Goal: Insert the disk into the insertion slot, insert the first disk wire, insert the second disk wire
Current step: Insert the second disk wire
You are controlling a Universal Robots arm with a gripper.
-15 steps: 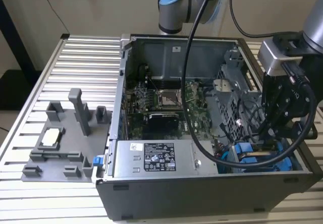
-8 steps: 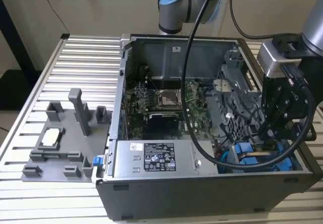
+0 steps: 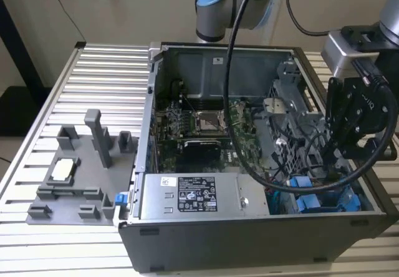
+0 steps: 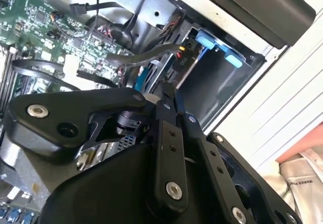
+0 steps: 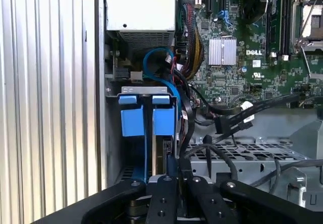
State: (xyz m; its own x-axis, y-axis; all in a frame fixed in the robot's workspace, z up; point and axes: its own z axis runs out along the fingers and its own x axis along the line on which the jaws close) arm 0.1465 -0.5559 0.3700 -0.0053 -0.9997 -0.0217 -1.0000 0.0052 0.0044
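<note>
Two bright blue carrier frames [image 5: 135, 118] [image 5: 164, 117] sit side by side in the grey sheet-metal drive cage, the insertion slot [image 5: 147, 90], so the disk is seated there. They show blue in the exterior view [image 3: 307, 197] and in the second wrist view [image 4: 216, 46]. My gripper [image 5: 173, 169] hangs just above the cage beside the carriers, fingers drawn together. Something thin is most likely pinched between them. It is at the case's right in the exterior view [image 3: 336, 155]. A blue wire [image 5: 154, 55] loops above the carriers. A black wire end [image 4: 182, 46] lies by the blue frame.
The open computer case [image 3: 206, 239] lies on a slatted table. A silver power-supply box [image 3: 199, 197] sits along its front. Black cables [image 3: 293, 180] cross the motherboard [image 5: 237, 62]. A grey fixture tray with upright posts [image 3: 93, 158] stands at the exterior view's left.
</note>
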